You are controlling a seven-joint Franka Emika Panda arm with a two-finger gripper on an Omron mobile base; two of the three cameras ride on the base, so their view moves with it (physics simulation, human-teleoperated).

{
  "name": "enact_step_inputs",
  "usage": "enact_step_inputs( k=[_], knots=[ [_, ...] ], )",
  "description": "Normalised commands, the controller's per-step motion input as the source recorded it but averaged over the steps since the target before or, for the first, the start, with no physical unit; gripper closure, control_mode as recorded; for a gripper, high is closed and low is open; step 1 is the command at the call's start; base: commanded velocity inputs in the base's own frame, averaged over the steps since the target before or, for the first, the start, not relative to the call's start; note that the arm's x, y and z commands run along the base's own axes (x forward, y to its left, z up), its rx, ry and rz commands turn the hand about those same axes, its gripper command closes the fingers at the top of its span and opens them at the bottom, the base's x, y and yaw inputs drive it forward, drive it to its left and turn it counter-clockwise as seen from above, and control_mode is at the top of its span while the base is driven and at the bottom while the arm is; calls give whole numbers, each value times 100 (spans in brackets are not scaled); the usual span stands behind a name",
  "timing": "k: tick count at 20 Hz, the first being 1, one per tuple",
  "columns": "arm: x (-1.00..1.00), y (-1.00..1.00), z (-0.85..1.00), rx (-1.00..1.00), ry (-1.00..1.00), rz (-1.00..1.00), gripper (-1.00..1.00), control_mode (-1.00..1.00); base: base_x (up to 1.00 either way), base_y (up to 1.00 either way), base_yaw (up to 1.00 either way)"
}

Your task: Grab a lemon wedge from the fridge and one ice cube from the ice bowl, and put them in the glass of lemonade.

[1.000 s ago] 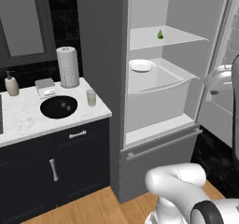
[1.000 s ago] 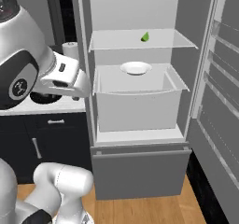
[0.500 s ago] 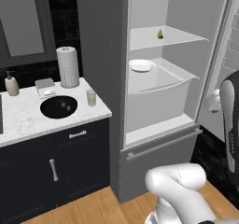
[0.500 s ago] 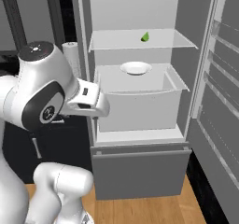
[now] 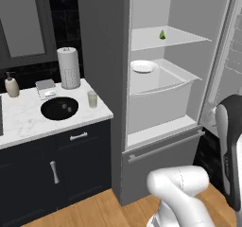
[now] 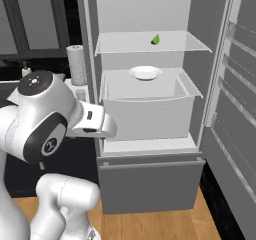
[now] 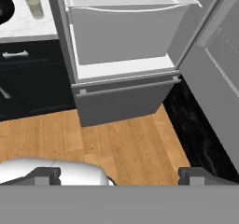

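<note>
Far above claw [image 7: 119,175], lemon wedge [image 6: 155,39]

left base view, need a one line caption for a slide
Open fridge with the lemon wedge on its upper shelf; ice bowl and glass of lemonade wait on the marble counter.

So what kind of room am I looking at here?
A kitchen, by the look of it, though a computer-drawn one. There is an open fridge with a plate inside, a marble counter over dark cabinets, and a paper-towel roll.
</note>
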Motion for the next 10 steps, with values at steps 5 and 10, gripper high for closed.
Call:
enact_step_inputs(
  k=[5,10],
  knots=[
    [0,0,0,0,0,0,-100,100,-6,-29,3],
    [0,0,0,0,0,0,-100,100,3,-75,20]
  ],
)
